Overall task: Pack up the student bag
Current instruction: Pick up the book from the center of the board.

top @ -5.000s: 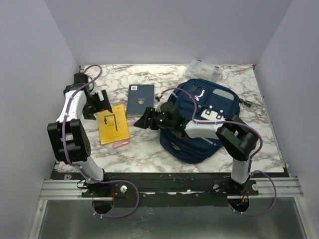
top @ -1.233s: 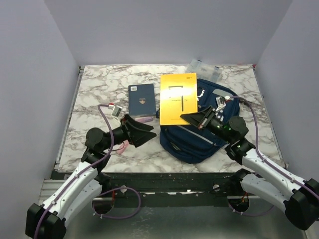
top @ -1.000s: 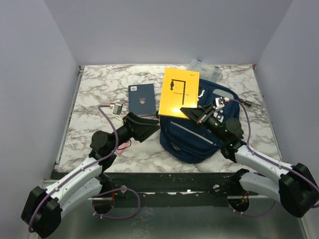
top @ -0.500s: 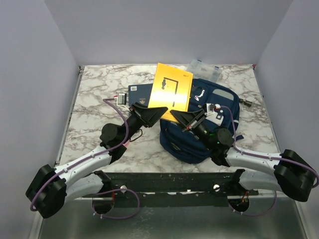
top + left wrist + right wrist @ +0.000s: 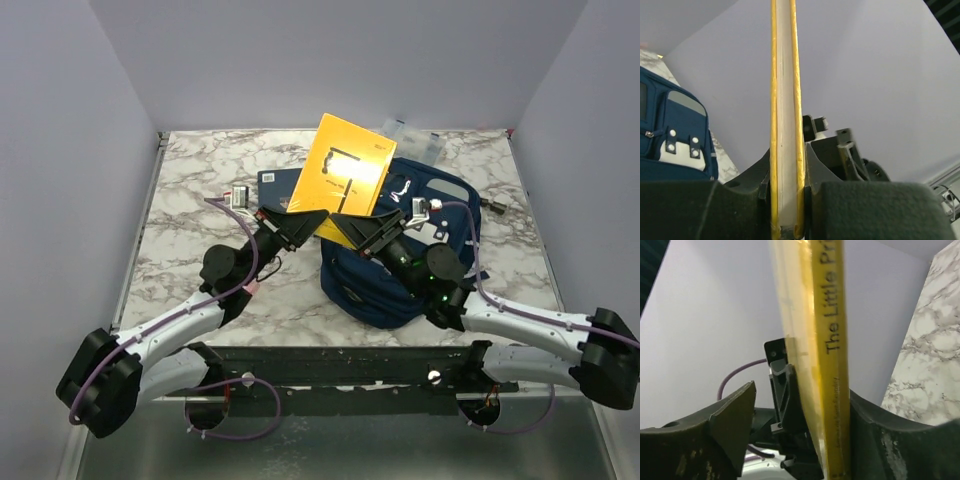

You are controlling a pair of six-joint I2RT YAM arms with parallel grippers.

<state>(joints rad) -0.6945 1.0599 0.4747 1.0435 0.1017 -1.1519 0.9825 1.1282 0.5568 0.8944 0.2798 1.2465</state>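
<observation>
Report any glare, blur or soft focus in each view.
Top external: sharp and evenly lit, with a pale sheen on the yellow book. Left wrist: the book's page edge is crisp, the near fingers dark and soft. Right wrist: spine lettering reads clearly, the cover beside it blurred.

Yellow book (image 5: pixel 347 175), formerly flat on the table (image 5: pixel 200 170), was lifted above the student bag (image 5: pixel 452 200); left gripper (image 5: pixel 312 218) clamped its lower edge, right gripper (image 5: pixel 345 225) loosened

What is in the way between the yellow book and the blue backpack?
The right hand, open beside the yellow book, reaches across the backpack's right side with its arm. The left hand grips the book in the air. Nothing else sits between them. I cannot tell if it's open.
</observation>
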